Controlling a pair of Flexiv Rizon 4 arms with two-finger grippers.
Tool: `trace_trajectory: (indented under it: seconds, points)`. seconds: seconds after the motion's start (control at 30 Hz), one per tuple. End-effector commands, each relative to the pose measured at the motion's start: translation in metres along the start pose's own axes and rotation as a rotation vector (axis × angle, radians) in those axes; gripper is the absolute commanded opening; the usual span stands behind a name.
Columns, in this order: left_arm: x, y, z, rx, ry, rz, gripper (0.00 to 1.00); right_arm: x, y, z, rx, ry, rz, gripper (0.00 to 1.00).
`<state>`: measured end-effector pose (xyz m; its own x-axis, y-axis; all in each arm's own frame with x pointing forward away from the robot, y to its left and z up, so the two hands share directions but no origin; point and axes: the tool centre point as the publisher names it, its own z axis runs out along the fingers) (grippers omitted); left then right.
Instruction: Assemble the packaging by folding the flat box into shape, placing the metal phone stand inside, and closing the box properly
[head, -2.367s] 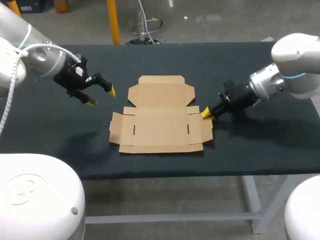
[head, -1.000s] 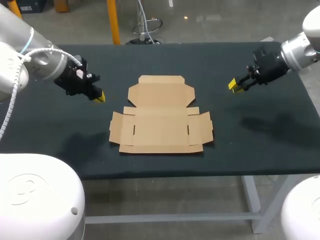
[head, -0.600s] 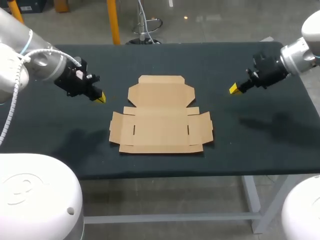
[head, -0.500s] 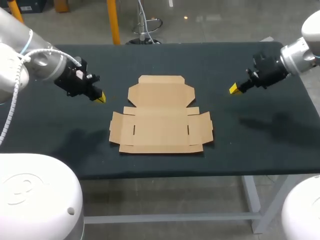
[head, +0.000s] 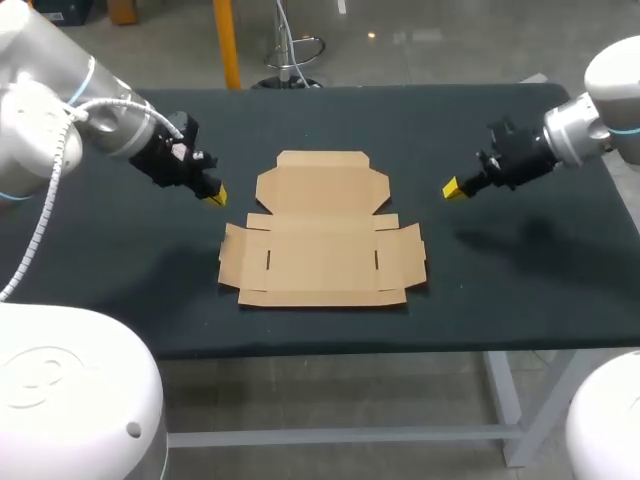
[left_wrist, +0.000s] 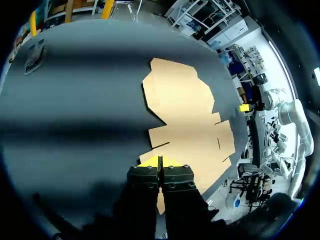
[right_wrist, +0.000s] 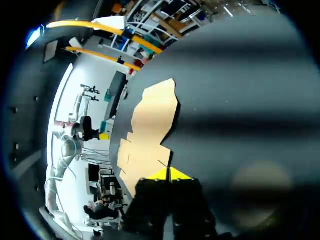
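Left gripper (head: 213, 195) and right gripper (head: 452, 188) hung closed tight on nothing, at 10 and 2 o'clock of the flat box (head: 320, 250) lying unfolded; judgement: work under its opposite sides and lift both evenly.

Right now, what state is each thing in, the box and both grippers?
flat box: unfolded, lying flat on the table, no flap raised
left gripper: shut, empty, off the box's left side
right gripper: shut, empty, off the box's right side
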<state>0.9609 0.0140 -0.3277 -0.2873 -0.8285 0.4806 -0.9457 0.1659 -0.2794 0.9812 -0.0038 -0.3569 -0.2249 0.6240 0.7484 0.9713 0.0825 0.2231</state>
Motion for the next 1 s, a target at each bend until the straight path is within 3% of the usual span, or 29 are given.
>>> trace_trajectory:
  seconds: [0.03,0.43,1.0]
  points:
    - [-0.008,-0.008,0.013,-0.025,0.017,0.014,0.0,-0.001,0.005,0.016,0.01,-0.01,0.003,0.0]
    - [-0.013,-0.004,0.028,-0.021,0.062,0.035,0.0,0.002,-0.002,0.038,0.001,-0.032,0.022,0.0]
    - [-0.005,0.002,0.047,0.049,0.057,0.053,0.0,-0.003,-0.01,0.062,-0.004,0.004,0.038,0.0]
